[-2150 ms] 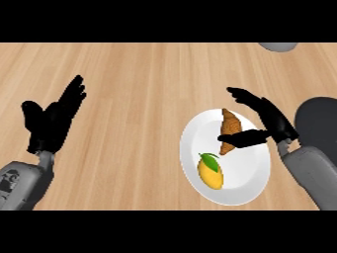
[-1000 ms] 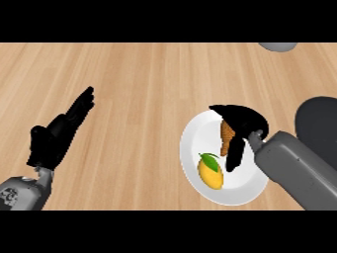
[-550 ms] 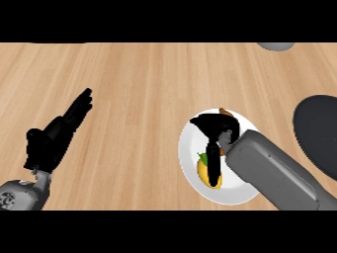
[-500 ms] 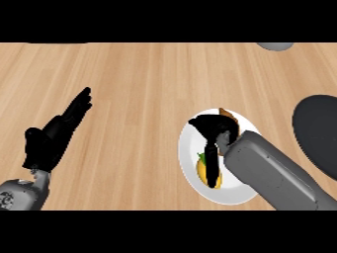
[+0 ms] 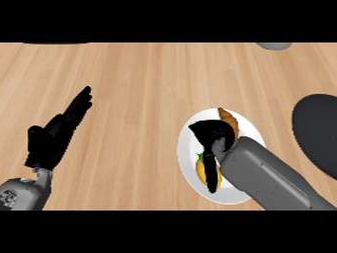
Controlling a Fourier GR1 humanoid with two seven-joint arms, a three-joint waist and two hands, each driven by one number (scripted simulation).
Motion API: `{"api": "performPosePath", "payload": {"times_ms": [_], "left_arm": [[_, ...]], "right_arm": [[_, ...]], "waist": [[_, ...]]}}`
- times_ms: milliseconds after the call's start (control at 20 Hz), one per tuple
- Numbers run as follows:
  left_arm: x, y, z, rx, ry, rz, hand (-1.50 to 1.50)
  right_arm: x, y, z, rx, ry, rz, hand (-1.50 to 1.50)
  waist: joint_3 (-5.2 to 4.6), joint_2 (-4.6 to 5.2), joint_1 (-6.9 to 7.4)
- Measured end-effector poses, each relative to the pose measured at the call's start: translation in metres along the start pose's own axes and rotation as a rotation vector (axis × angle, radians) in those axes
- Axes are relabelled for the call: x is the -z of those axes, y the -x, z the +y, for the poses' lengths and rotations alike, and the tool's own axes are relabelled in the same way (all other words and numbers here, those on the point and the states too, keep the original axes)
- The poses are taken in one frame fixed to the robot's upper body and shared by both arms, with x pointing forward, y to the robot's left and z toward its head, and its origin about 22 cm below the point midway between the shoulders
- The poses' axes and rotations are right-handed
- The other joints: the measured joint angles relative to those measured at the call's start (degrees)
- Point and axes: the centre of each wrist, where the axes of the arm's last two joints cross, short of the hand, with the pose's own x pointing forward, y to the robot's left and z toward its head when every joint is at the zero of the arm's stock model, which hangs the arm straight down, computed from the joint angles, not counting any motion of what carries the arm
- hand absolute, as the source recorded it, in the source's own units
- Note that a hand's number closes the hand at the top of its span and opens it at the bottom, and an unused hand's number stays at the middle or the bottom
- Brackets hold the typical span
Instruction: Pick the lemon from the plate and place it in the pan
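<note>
Covering the lemon on the wooden counter's plate, right hand fingers unreadable; left hand relaxed.

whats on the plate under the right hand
The plate holds the lemon, partly hidden under the right hand, and a brown food item at its far edge. Whatever lies beneath the forearm is hidden.

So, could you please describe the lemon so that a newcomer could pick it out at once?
Find the white plate on the wooden counter, left of the dark pan. The lemon lies on its near half, mostly hidden under the right hand. It is yellow with a green leaf, unlike the brown croissant behind it.
</note>
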Motion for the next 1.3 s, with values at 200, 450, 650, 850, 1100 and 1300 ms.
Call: {"api": "performPosePath", "payload": {"times_ms": [200,450,650,850,1100,1300], "left_arm": [[0.002,-0.006,0.002,-0.001,0.0,-0.003,0.0],[-0.002,0.0,0.0,-0.004,0.009,0.002,0.0],[-0.003,-0.001,0.002,-0.001,0.007,-0.004,0.0],[-0.004,-0.005,0.0,-0.002,0.005,-0.007,0.0],[-0.005,-0.003,0.0,-0.003,0.002,0.001,0.0],[-0.005,-0.005,0.0,-0.002,0.0,0.005,0.0]], "right_arm": [[0.005,0.0,0.011,-0.025,-0.01,0.022,-1.5],[0.006,0.002,0.024,-0.03,-0.003,0.039,-1.5],[0.012,0.006,0.031,-0.039,0.001,0.056,-1.5],[0.021,0.008,0.039,-0.059,-0.022,0.056,1.5],[0.023,0.005,0.043,-0.104,-0.03,0.022,1.5],[0.024,0.007,0.043,-0.105,-0.032,0.011,1.5]], "waist": [[0.0,0.0,0.02],[0.01,0.01,-0.03],[0.02,0.05,0.06],[0.01,-0.01,0.18],[-0.19,-0.43,0.17],[-0.24,-0.58,0.16]]}}
